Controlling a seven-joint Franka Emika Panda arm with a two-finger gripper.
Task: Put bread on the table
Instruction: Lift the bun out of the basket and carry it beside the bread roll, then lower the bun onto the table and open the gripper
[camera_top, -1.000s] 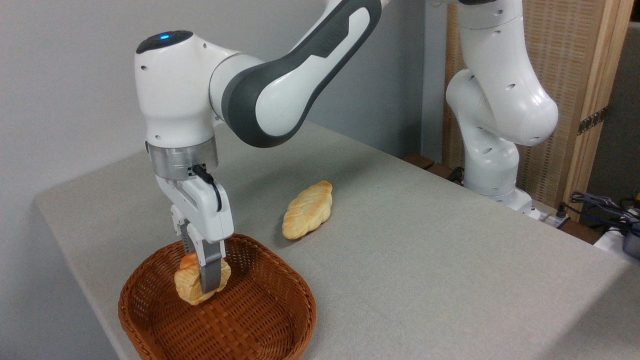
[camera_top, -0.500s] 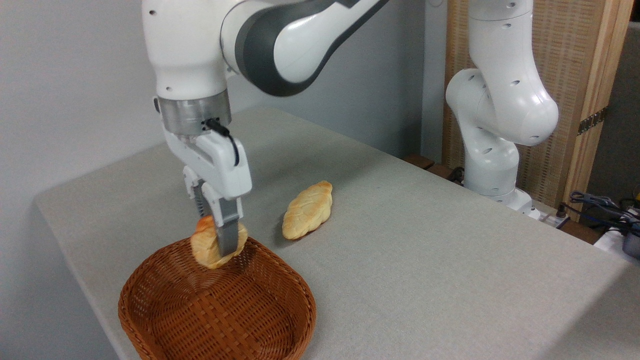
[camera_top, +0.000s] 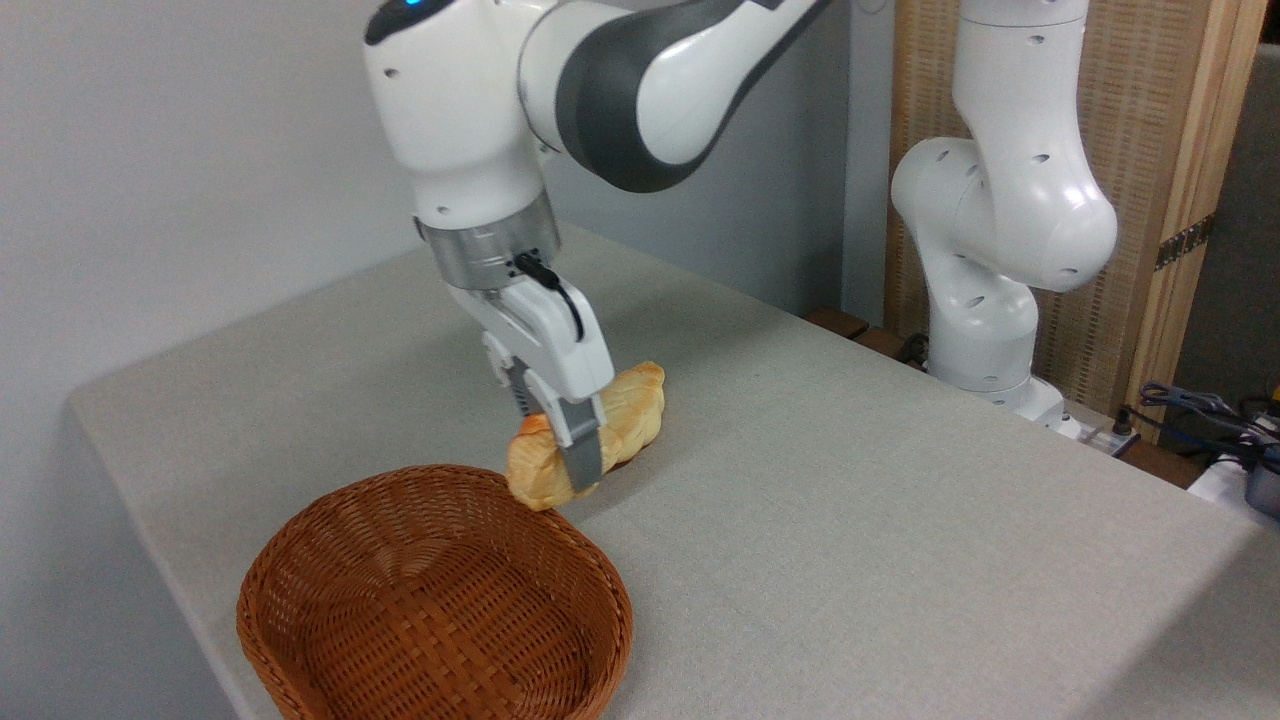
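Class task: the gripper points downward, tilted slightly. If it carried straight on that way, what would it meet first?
Probably the table, just beyond the basket rim; the gripper holds the bread. The braided loaf lies close behind; depth is unclear.

The basket (camera_top: 435, 600) sits on the table (camera_top: 850, 520) front-left, with the braided loaf (camera_top: 640, 405) behind it to the right.

Franka arm (camera_top: 640, 90): white shells, dark grey joint cover, base column standing at the far right edge of the table (camera_top: 850, 520). Upper links reach leftward out of the top of the view; the forearm drops steeply over the table's middle. Wrist: silver flange, black cable looped at its side, tilted slightly right. Gripper (camera_top: 570, 465): pointing down, grey fingers (camera_top: 583, 462) closed on the bread (camera_top: 535, 475), which hangs clear above the table.
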